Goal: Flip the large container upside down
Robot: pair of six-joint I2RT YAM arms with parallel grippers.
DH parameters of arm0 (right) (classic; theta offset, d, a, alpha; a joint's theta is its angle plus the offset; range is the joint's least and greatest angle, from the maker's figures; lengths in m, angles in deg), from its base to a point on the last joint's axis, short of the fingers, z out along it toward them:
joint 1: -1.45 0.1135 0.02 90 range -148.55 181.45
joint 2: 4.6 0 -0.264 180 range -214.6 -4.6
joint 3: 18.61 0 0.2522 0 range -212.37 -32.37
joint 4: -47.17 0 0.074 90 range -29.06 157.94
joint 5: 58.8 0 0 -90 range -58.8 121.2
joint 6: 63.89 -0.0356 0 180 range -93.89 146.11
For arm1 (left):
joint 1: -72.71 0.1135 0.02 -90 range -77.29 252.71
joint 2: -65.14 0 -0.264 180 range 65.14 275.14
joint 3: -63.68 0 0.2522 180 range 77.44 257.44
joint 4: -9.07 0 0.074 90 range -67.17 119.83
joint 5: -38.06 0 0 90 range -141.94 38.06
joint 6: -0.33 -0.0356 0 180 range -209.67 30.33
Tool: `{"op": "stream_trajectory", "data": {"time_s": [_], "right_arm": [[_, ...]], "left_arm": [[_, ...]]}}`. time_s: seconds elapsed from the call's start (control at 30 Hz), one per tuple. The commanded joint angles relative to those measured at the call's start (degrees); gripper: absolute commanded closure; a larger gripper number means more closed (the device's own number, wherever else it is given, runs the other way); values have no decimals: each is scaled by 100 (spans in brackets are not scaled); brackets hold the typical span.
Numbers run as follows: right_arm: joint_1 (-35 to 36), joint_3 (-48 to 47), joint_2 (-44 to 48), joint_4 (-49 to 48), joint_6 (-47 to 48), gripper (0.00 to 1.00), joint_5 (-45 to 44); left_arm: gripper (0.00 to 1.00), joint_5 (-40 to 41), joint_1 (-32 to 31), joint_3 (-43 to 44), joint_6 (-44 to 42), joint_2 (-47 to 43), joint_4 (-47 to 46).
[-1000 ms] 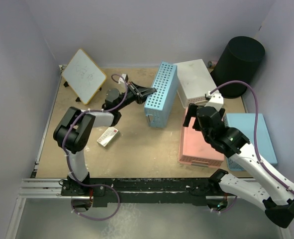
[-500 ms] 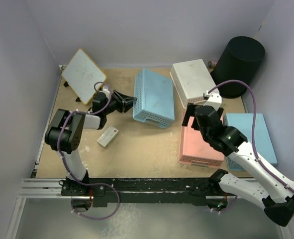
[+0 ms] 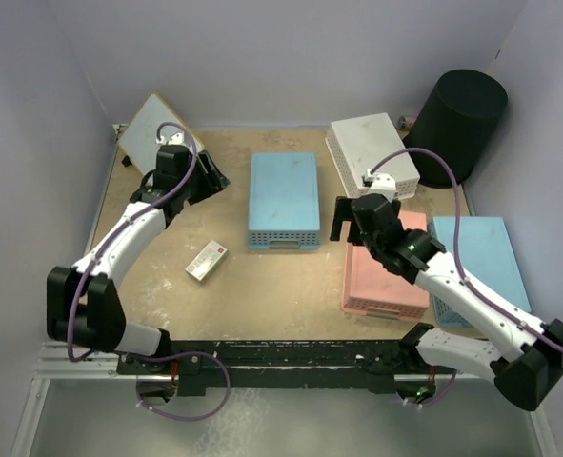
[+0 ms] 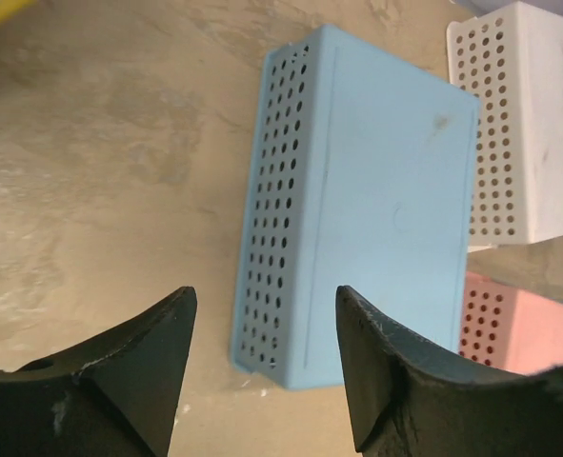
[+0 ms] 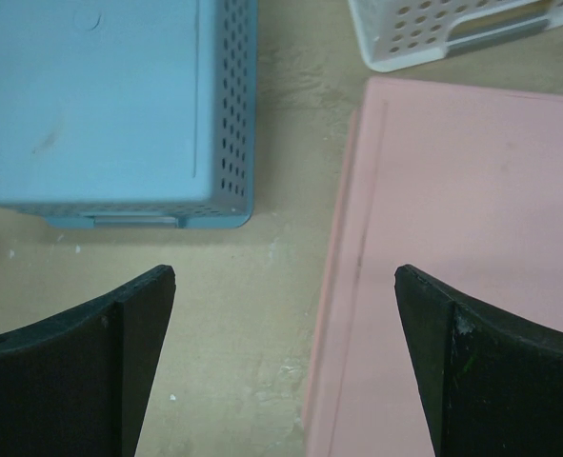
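A tall round black wastebasket stands in the back right corner, seen only in the top view with its flat dark top face showing. Neither gripper is near it. My left gripper [image 3: 212, 178] hovers at the back left, open and empty, facing the large container, a blue lattice basket [image 4: 357, 200] that lies bottom up. In the left wrist view my left gripper [image 4: 265, 295] has its jaws apart around nothing. My right gripper [image 3: 343, 221] is wide open over the gap between the blue basket [image 5: 110, 105] and a pink basket [image 5: 472, 267]; my right gripper [image 5: 284, 274] holds nothing.
A white lattice basket [image 3: 371, 154] lies bottom up next to the black wastebasket. The pink basket [image 3: 386, 271] and a second blue one [image 3: 481, 267] sit at the right. A whiteboard [image 3: 148, 133] leans at the back left, and a small card [image 3: 207, 260] lies on the table.
My left gripper opened and let go of the blue basket, which went from standing on edge to lying flat, bottom up. The left arm drew back to the left; the right gripper shifted slightly left.
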Motion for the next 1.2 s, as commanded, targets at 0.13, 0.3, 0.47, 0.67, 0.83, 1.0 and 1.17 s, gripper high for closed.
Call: {"op": "stream_trajectory", "data": {"time_s": [0.13,0.3,0.47,0.67,0.83,1.0,1.17], "right_arm": [[3,-285,-1614,-1272,374,0,1553],[7,-587,-2759,-1823,309,0,2391],[8,-1358,-4012,-2286,226,1,2533],[-6,-2437,-4693,-1920,494,0,2353],[-16,-1695,-3625,-1962,671,0,2202],[-13,-806,-2243,-1491,860,0,1257],[-17,-7,-478,-1353,1245,0,-180]], "left_arm": [[42,1312,-312,-259,-970,-1491,1235],[42,1689,-328,-537,-1036,-1898,1594],[42,1680,-329,-774,-875,-2062,1585],[42,1945,-329,-786,-795,-2136,1646],[41,1997,-329,-879,-834,-2285,1644],[40,1879,-329,-1054,-665,-2513,1330],[42,1636,-325,-680,-760,-2424,1472]]}}
